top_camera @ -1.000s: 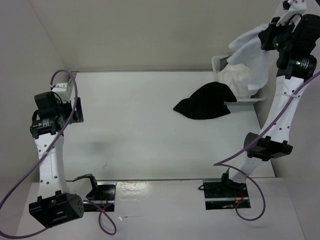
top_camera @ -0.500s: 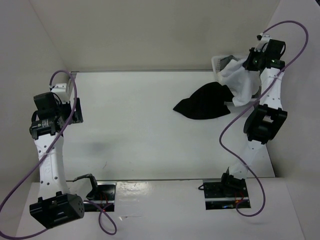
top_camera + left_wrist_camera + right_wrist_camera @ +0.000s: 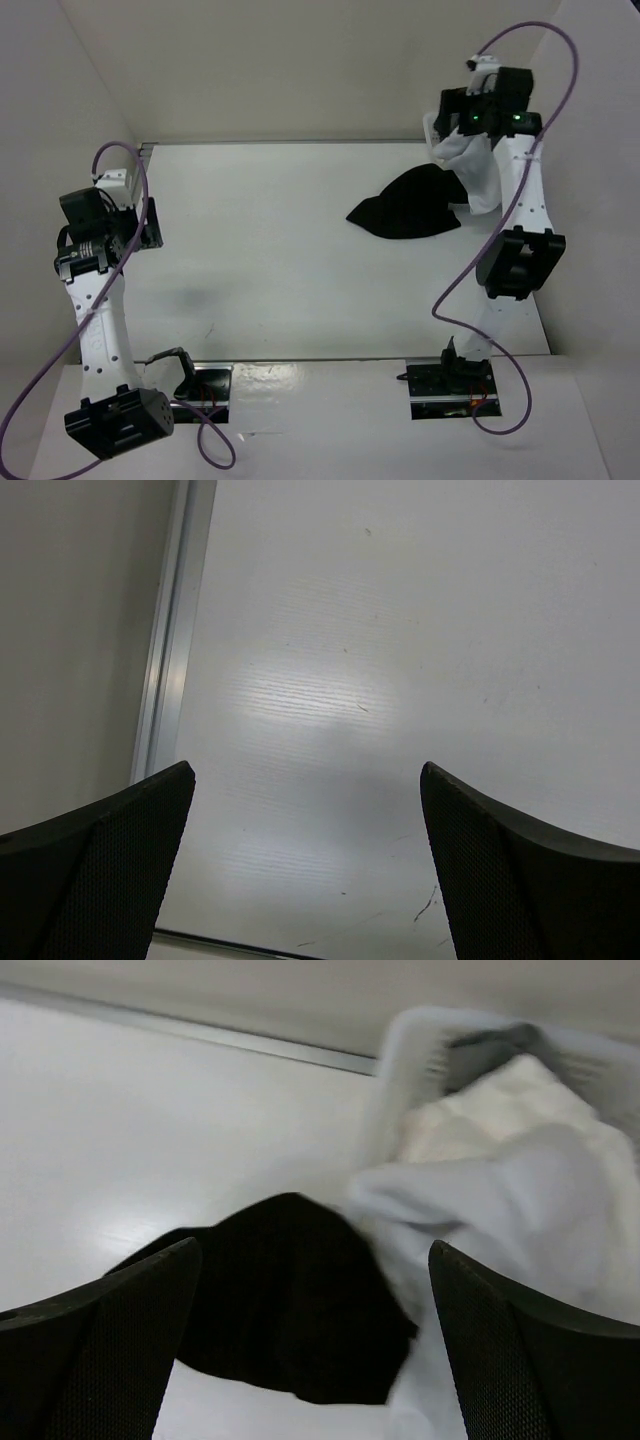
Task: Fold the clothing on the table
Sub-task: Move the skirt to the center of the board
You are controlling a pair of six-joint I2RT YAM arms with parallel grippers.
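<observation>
Black clothing [image 3: 408,210] unfolded at far-R of tabletop [image 3: 280,260]; both hands wide, empty.
Clothing lies in a rumpled heap, R edge touching white cloth [image 3: 480,170] that spills over rim of basket [image 3: 405,1060]. R hand [image 3: 313,1248] hangs above cloth/clothing, fingers well apart, nothing btwn. L hand [image 3: 305,775] at L side near metal rail [image 3: 170,660], fingers wide over bare tabletop, well apart from clothing.

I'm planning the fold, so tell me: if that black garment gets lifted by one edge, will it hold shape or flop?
Probably flop: the black garment lies limp and flat on the table with uneven edges. It looks thin, so likely light, bunching rather than sliding if pushed. The white cloth touches its right edge and might drag along.
</observation>
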